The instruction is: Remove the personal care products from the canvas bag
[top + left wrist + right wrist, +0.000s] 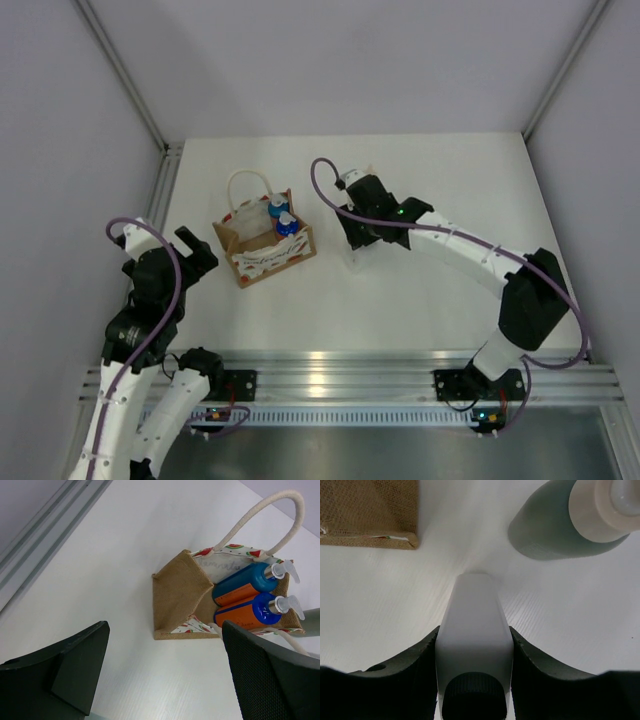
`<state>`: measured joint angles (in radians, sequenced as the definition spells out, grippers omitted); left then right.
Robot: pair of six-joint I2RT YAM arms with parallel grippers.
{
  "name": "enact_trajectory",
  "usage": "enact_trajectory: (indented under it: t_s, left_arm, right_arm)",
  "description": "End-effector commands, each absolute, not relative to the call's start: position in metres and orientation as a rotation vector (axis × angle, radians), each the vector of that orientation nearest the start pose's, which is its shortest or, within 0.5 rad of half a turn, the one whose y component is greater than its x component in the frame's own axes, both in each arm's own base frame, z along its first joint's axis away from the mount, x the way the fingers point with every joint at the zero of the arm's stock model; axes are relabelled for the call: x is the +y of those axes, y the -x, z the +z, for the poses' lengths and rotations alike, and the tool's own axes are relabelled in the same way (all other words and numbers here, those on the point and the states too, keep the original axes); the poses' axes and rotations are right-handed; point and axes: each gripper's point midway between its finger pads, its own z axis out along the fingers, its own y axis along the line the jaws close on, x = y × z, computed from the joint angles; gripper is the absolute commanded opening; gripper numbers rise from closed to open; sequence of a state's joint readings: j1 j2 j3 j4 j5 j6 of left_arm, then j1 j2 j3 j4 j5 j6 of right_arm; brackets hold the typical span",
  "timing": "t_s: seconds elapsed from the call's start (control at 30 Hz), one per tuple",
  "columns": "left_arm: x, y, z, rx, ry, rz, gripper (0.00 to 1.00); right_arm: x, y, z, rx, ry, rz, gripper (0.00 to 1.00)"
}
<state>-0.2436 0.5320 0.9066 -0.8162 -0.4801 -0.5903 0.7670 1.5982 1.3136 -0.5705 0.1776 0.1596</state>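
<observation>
A smooth white bottle (474,610), cap cropped, is pinched by the right gripper (474,639); the left gripper (165,647) is spread near the coarse canvas bag (177,595).

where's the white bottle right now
Right wrist view: the white bottle is held in the right gripper, right of the canvas bag, grey-green bottle nearby.

This looks like a robot lab cell. A bare white table (420,310) is boxed in behind and on both sides by plain pale wall panels (330,60), joined by aluminium posts (125,75). On the table's near edge, an aluminium rail (340,372) carries a cabled left arm (150,295) and right arm (470,257).
</observation>
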Motion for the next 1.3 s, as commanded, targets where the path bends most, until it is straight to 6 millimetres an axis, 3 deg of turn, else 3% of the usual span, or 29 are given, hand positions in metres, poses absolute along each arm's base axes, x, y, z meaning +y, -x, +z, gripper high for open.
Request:
enact_trajectory:
  t_s: [0.0, 0.13, 0.23, 0.27, 0.33, 0.37, 0.47, 0.6, 0.7, 0.77, 0.83, 0.9, 0.97, 1.07, 1.13, 1.2, 1.27]
  left_arm:
    - [0.013, -0.21, 0.266, 1.82, 0.63, -0.063, 0.98]
    - [0.012, -0.21, 0.267, 1.823, 0.623, -0.069, 0.98]
    - [0.012, -0.21, 0.267, 1.822, 0.622, -0.071, 0.98]
    - [0.011, -0.209, 0.267, 1.823, 0.621, -0.073, 0.98]
    - [0.011, -0.209, 0.267, 1.821, 0.621, -0.076, 0.98]
    - [0.011, -0.209, 0.268, 1.816, 0.621, -0.078, 0.98]
    - [0.011, -0.209, 0.267, 1.82, 0.619, -0.08, 0.98]
    - [0.01, -0.21, 0.266, 1.826, 0.616, -0.079, 0.98]
    - [0.011, -0.21, 0.266, 1.825, 0.625, -0.076, 0.98]
    - [0.011, -0.211, 0.266, 1.827, 0.631, -0.076, 0.98]
    - [0.008, -0.213, 0.266, 1.832, 0.636, -0.092, 0.98]
    - [0.004, -0.215, 0.263, 1.847, 0.65, -0.115, 0.98]
    - [-0.002, -0.225, 0.253, 1.883, 0.692, -0.131, 0.98]
    - [-0.009, -0.244, 0.238, 1.939, 0.743, -0.121, 0.98]
    - [-0.014, -0.257, 0.237, 1.949, 0.754, -0.129, 0.98]
    - [-0.017, -0.269, 0.227, 1.999, 0.765, -0.098, 0.98]
    - [-0.019, -0.278, 0.227, 2.008, 0.765, -0.094, 0.98]
  right_arm:
    - [0.271, -0.329, 0.17, 2.322, 0.664, 0.225, 0.0]
    - [0.271, -0.337, 0.158, 2.361, 0.7, 0.168, 0.0]
    - [0.273, -0.343, 0.158, 2.367, 0.712, 0.165, 0.11]
    - [0.274, -0.345, 0.159, 2.364, 0.712, 0.166, 0.2]
    - [0.276, -0.349, 0.163, 2.353, 0.713, 0.172, 0.3]
    - [0.277, -0.35, 0.165, 2.351, 0.71, 0.176, 0.42]
    - [0.279, -0.35, 0.174, 2.33, 0.705, 0.194, 0.54]
    - [0.28, -0.35, 0.202, 2.271, 0.685, 0.231, 0.66]
    - [0.278, -0.35, 0.222, 2.227, 0.669, 0.236, 0.84]
    - [0.276, -0.35, 0.231, 2.206, 0.668, 0.238, 0.86]
    - [0.273, -0.349, 0.249, 2.166, 0.651, 0.245, 0.87]
    - [0.273, -0.351, 0.275, 2.109, 0.628, 0.257, 0.99]
    - [0.281, -0.355, 0.298, 2.041, 0.62, 0.294, 0.99]
    - [0.305, -0.36, 0.347, 1.865, 0.538, 0.407, 1.0]
    - [0.314, -0.348, 0.38, 1.755, 0.445, 0.516, 0.99]
    - [0.325, -0.336, 0.388, 1.618, 0.435, 0.674, 1.0]
    - [0.348, -0.316, 0.385, 1.55, 0.591, 0.805, 0.99]
